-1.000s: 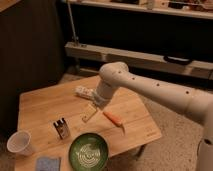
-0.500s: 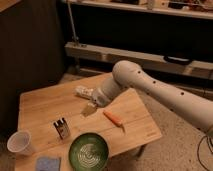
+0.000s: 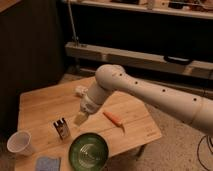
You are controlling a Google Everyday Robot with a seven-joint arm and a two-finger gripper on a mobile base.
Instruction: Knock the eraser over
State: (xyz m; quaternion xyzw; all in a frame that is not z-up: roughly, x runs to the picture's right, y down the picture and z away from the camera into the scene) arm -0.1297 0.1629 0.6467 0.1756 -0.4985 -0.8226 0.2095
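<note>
The eraser (image 3: 61,128) is a small dark block with pale stripes, standing upright on the wooden table (image 3: 40,107), left of centre near the front. My gripper (image 3: 80,119) hangs at the end of the white arm (image 3: 150,92), just right of the eraser and well above the table, a clear gap apart from it.
A white cup (image 3: 19,143) stands at the front left. A flat blue sponge (image 3: 47,163) lies at the front edge. A green bowl (image 3: 88,151) sits in front of the gripper. An orange carrot-like stick (image 3: 114,119) lies to the right. A pale object (image 3: 80,90) lies behind the arm.
The arm has swung up and left, bringing the gripper from the table's middle towards the eraser. The eraser still stands upright.
</note>
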